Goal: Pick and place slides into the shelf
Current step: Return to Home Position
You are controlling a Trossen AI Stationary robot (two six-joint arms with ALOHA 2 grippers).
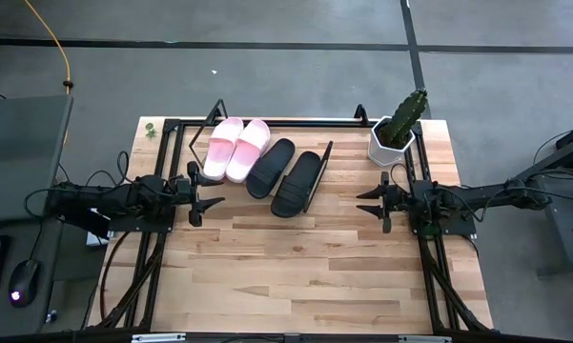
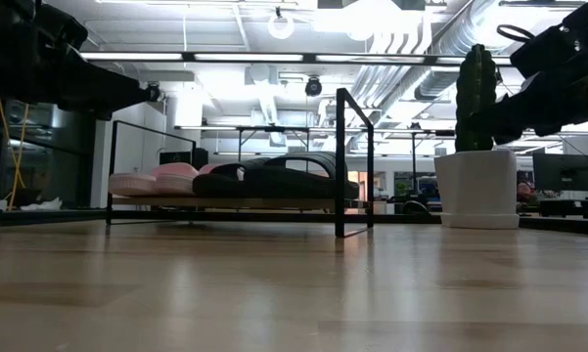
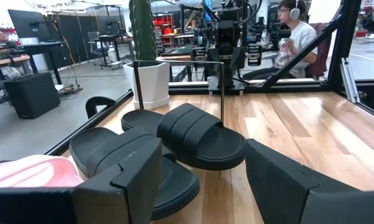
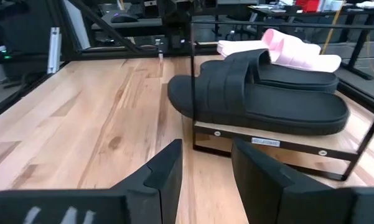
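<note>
High view: my left gripper (image 1: 208, 199) and right gripper (image 1: 369, 203) hang spread and empty at either side of the table (image 1: 296, 276). The pink slides (image 1: 236, 148) and black slides (image 1: 286, 171) lie on the shelf (image 1: 267, 121).
Low view: all four rest on the level board.
Left wrist view: the outer black slide pokes past the shelf's end.
Right wrist view: the same overhang shows.
Risk: I judge that a knock to the shelf could tip that slide off.

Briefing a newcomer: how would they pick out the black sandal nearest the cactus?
Find the wire-framed shelf at the far edge of the table. Of four sandals in its row, it is the black sandal at the cactus end, jutting farthest over the front.
</note>
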